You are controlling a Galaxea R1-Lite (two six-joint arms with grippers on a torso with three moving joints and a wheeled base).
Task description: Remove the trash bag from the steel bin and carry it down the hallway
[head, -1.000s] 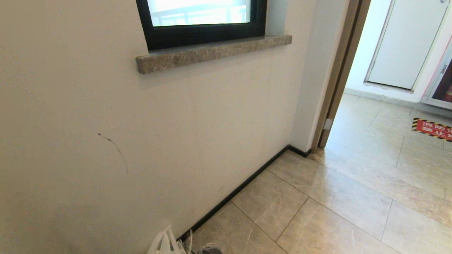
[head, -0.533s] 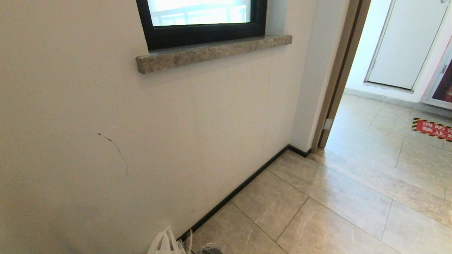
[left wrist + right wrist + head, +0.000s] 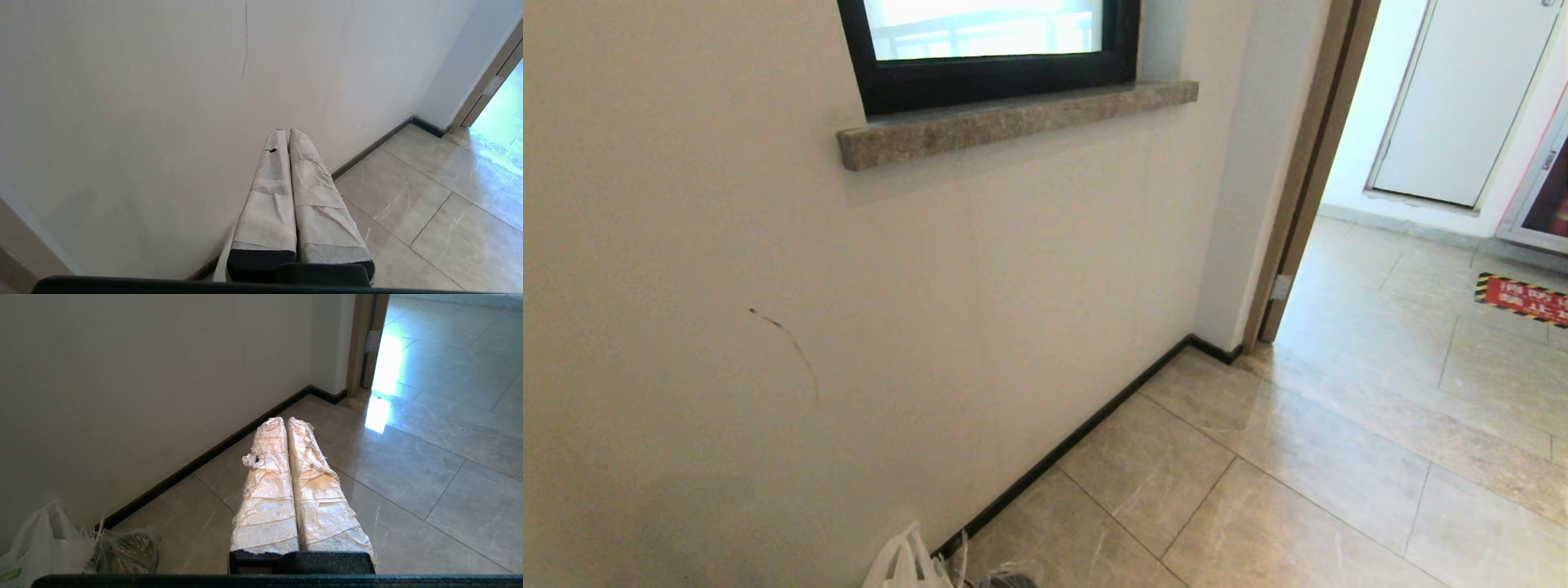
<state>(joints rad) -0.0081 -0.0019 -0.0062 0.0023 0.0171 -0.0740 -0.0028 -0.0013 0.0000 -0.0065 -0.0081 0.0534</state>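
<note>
Pincer — cloth-wrapped, pressed together

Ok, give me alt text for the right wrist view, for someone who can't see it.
The right gripper, its tape-wrapped fingers pressed shut and holding nothing, points along a glossy tiled floor beside a cream wall with black skirting. Against the skirting sit a white-and-green plastic bag and a clear bag of dark rubbish; a sunlit doorway lies ahead.

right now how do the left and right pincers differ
The left pincer faces the cream wall; the right pincer faces floor tiles. The left's wrap is smoother with one dark nick; the right's is crumpled and frayed. Both are shut, pale-wrapped and empty.
</note>
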